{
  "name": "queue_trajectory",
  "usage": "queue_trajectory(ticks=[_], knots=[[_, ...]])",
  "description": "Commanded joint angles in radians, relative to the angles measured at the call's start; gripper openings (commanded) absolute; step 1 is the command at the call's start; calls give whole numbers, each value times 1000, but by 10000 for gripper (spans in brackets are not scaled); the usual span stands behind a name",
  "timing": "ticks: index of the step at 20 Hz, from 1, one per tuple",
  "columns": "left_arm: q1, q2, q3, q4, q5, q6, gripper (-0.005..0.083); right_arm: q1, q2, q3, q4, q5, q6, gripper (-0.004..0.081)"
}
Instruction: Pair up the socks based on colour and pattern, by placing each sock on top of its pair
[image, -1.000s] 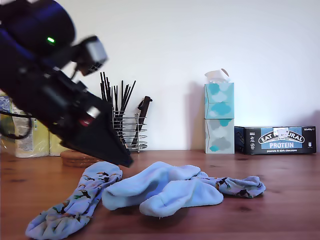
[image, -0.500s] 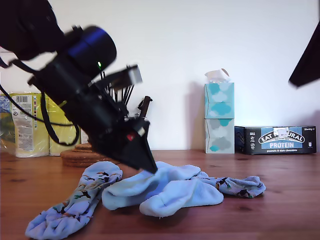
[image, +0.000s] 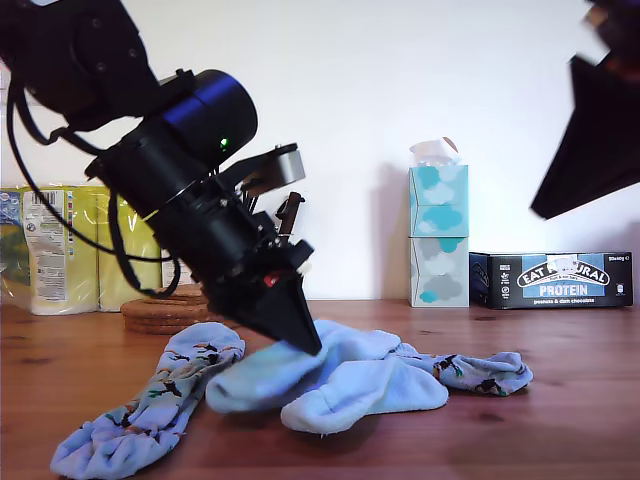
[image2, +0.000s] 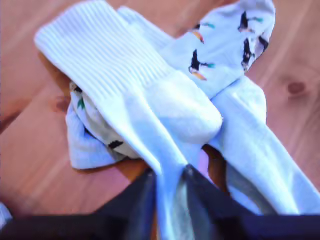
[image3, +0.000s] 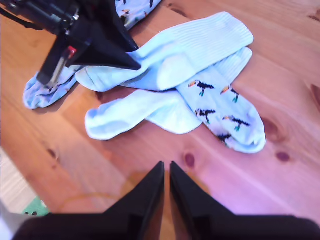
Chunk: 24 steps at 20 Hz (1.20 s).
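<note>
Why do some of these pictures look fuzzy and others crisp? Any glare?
Exterior view: my first gripper is fairly crisp, but my second gripper is a smeared dark shape against the white wall. First wrist view: soft all over, the plain sock washed nearly white. Second wrist view: the socks are sharp, my second gripper's fingers dark and soft-edged.

Plain sock (image2: 145, 95) in my first tool (image2: 169, 174)
</note>
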<state>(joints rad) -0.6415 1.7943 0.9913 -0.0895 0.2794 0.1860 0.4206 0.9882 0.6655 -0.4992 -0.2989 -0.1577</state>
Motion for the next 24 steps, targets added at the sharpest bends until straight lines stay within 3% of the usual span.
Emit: queue_trajectory(ticks=[1,5,9,19,24], knots=[[-3,-22,28,-27,2,-1,-20,5,39,5,39,4,0,129],[-2,-132,35,-70,-3,-3,-20,5,123,5,89,19,-8,129],[28,-226,35,-163,-92,-2,-20,5,142,5,98,19,-8,129],[203,-509,22,-491,-148,39,-20,11,253,5,209,20,-119,177],[279,-540,-184,-454,-150,48,-20,23,264,11,217,43,-131,178]])
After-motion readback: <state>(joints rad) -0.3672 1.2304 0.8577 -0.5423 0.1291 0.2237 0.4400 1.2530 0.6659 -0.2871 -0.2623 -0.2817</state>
